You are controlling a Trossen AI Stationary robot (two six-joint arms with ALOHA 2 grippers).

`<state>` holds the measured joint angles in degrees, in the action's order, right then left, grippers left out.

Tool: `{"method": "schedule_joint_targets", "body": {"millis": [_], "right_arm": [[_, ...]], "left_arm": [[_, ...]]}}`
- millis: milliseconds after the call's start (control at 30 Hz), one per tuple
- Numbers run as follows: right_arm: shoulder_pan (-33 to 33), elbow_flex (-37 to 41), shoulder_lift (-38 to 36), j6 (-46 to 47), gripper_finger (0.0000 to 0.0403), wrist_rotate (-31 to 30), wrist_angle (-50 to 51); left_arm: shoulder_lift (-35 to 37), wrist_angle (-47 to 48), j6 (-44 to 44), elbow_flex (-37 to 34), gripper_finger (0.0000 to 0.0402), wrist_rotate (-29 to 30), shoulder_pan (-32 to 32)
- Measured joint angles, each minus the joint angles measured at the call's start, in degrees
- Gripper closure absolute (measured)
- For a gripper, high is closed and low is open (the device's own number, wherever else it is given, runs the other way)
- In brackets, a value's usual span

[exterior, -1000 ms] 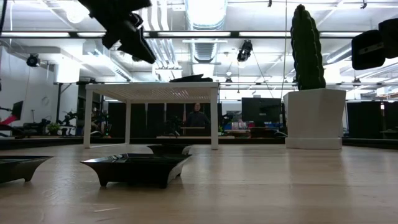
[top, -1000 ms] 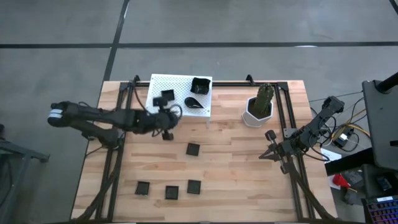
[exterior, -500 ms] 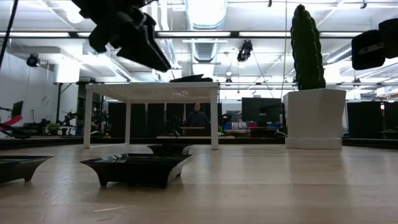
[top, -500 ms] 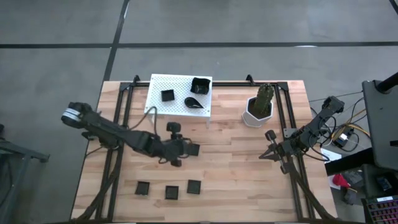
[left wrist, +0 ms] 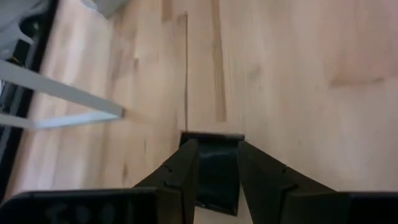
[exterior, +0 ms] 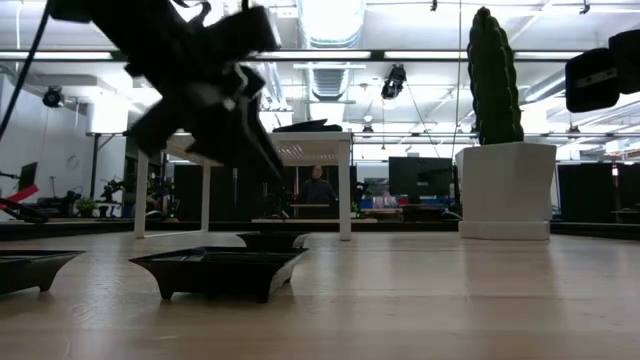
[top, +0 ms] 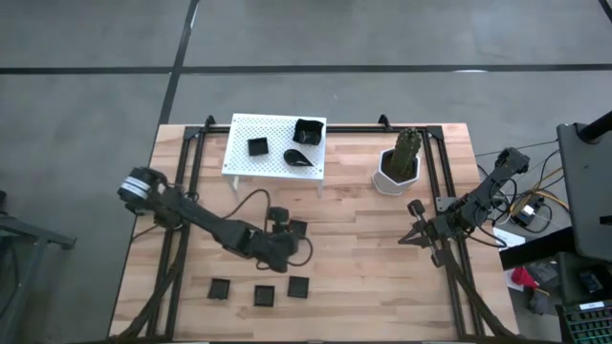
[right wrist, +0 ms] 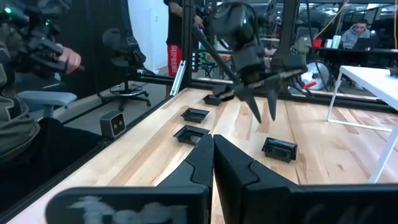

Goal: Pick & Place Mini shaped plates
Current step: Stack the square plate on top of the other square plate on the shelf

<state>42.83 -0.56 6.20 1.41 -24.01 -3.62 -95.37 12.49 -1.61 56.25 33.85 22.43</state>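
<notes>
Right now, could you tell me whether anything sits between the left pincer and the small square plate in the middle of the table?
Nothing visible does. The left pincer hangs open directly above the small square plate, its fingers straddling it, with only bare table around. The white rack stands apart.

You get even, bright overhead light on the pale wooden table (top: 363,258), with only soft shadows. In the low view, glaring ceiling strip lights (exterior: 325,20) wash out the top, and the dark left arm (exterior: 195,85) smears with motion blur. Your wrist views blur the nearest fingers (left wrist: 180,177).
</notes>
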Motion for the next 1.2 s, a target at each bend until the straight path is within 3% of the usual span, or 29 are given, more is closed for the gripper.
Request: {"method": "schedule_joint_targets", "body": {"millis": [600, 1200], "right_arm": [[0.0, 0.0, 0.0, -0.1, 0.0394, 0.0, 0.0], [0.0, 0.0, -0.1, -0.1, 0.0394, 0.0, 0.0]], "left_arm": [[-8.5, -1.0, -3.4, -0.1, 0.0291, -3.0, 0.0], [-8.9, -1.0, -2.9, -1.3, 0.0291, -2.3, -1.8]]}}
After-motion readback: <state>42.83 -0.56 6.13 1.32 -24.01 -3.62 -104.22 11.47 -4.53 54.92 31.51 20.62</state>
